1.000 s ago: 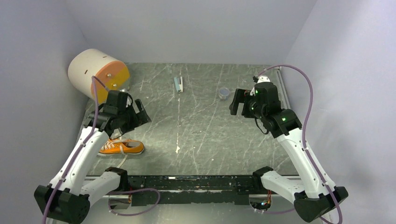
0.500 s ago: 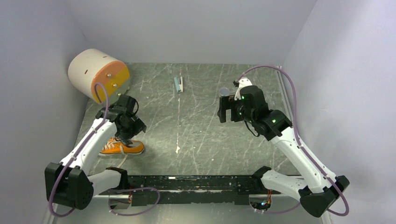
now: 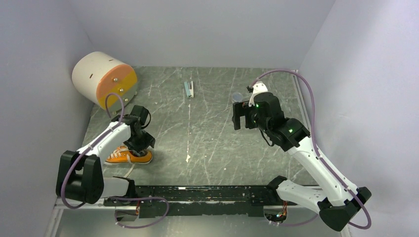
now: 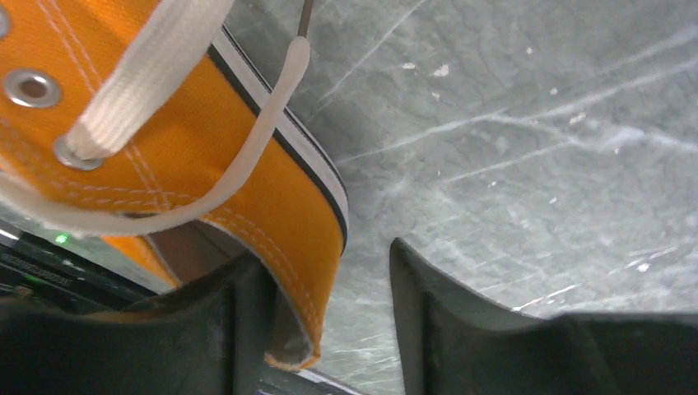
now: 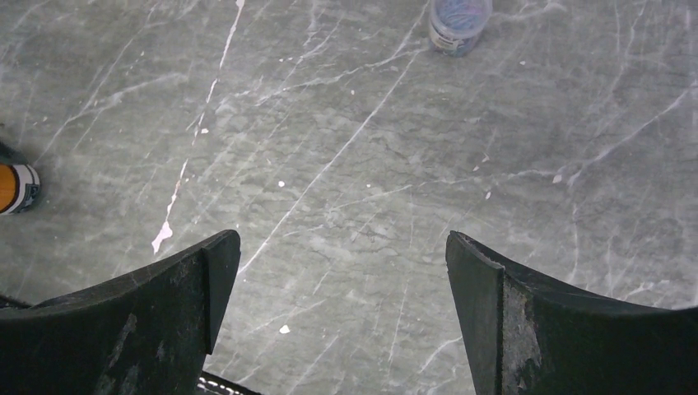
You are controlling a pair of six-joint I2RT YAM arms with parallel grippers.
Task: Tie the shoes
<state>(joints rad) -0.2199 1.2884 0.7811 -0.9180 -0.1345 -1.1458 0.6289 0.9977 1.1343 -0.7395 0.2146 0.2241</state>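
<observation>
The orange shoe (image 3: pixel 127 157) sits upright on its sole near the table's left front, a white lace (image 3: pixel 130 171) trailing toward the front edge. My left gripper (image 3: pixel 142 143) is down at its heel end. Close up in the left wrist view, the heel wall of the shoe (image 4: pixel 284 222) stands between the jaws of my left gripper (image 4: pixel 325 263). One finger is inside the opening, and the other is apart from the canvas with a gap. A lace (image 4: pixel 156 49) runs through an eyelet. My right gripper (image 3: pixel 239 117) (image 5: pixel 342 247) hovers wide open over bare table, holding nothing.
A white drum with an orange face (image 3: pixel 104 79) lies at the back left, close to the left arm. A small teal-and-white item (image 3: pixel 189 89) and a small jar (image 3: pixel 237 97) (image 5: pixel 458 20) sit farther back. Walls close in three sides.
My left arm has dropped from above onto the shoe's heel, and its jaws have narrowed around the heel wall. My right gripper has shifted a little to the left, still wide open.
</observation>
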